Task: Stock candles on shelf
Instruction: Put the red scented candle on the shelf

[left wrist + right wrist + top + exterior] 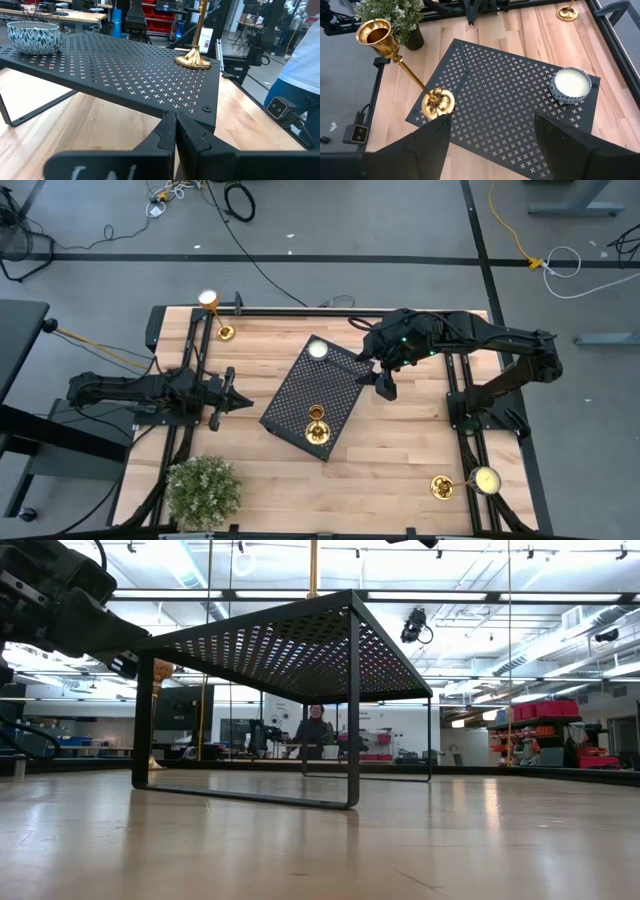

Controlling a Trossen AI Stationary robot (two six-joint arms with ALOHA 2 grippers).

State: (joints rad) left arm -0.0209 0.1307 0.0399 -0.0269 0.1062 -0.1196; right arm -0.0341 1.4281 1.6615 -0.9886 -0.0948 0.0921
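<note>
Count: 3 gold candlesticks, 1 black perforated shelf (318, 396), 1 candle bowl, 1 potted plant (203, 490).

1 candlestick (317, 426) stands on the shelf's near end, upright, round brass base flat on the mesh. 2nd candlestick (216, 317) stands on the table at the far left corner, well apart from the shelf. 3rd candlestick (460, 483) is on the table at the near right corner, by the right arm's frame.

Patterned candle bowl (318, 349) with pale wax sits on the shelf's far end.

Left gripper (240, 402) is clenched, holding nothing, raised to about shelf-top height just left of the shelf, tips pointing at it.

Right gripper (384, 385) is spread wide, nothing between the fingers, hovering beside the shelf's far right edge.

Plant sits at the near left corner.
</note>
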